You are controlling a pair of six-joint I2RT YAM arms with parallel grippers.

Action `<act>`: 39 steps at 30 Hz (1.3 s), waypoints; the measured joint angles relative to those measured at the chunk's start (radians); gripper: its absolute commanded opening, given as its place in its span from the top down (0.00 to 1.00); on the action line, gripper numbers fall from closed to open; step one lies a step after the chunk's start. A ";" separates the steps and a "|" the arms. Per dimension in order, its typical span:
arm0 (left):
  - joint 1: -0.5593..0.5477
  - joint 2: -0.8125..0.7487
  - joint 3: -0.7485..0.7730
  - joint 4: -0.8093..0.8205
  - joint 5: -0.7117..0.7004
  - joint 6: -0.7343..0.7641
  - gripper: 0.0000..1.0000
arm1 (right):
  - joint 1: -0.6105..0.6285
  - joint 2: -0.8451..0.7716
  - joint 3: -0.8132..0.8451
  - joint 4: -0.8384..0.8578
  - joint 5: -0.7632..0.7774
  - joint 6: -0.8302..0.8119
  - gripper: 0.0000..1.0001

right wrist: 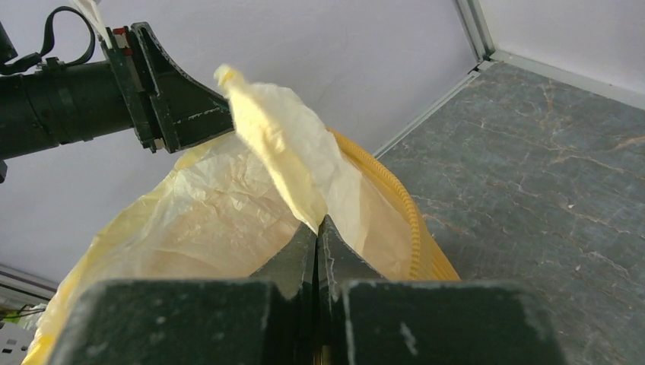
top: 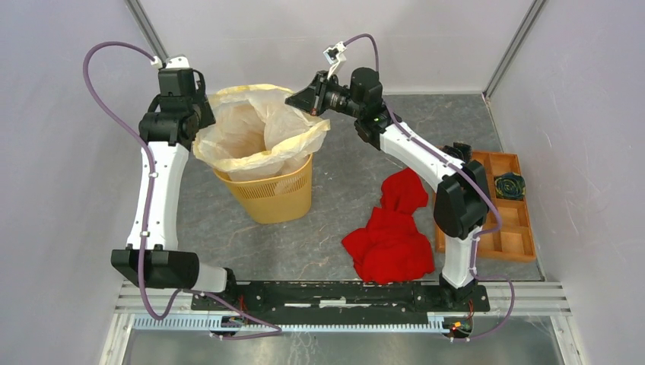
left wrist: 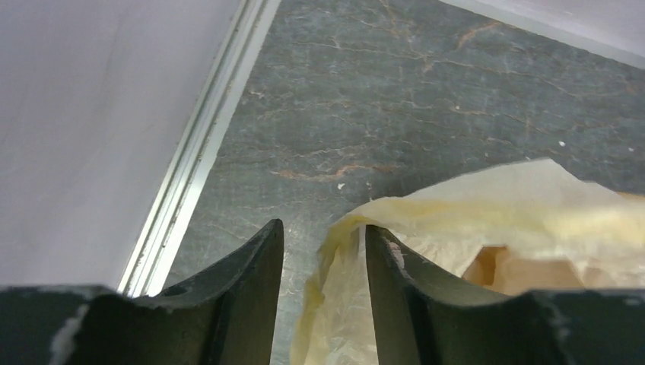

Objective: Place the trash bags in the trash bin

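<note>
The yellow-orange trash bin stands upright at the back left of the table. The cream-white trash bag is spread over its mouth, partly inside and hanging over the rim. My right gripper is shut on the bag's right edge and holds it up above the rim; the wrist view shows the film pinched between the shut jaws, with the bin rim beside them. My left gripper is at the bag's left edge, jaws open, with the film lying between them against the right finger.
A red cloth heap lies right of the bin. A brown wooden compartment tray holding a dark object sits at the far right. White enclosure walls stand close behind and left of the bin.
</note>
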 measured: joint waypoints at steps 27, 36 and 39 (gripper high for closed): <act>0.016 -0.133 -0.126 0.145 0.101 -0.021 0.68 | -0.003 0.033 0.108 -0.013 -0.043 -0.082 0.37; 0.040 -0.133 -0.126 0.163 0.101 -0.022 0.70 | -0.003 0.072 0.198 -0.010 -0.027 -0.087 0.55; 0.049 -0.133 -0.126 0.167 0.101 -0.022 0.74 | -0.003 0.107 0.241 -0.010 -0.022 -0.086 0.78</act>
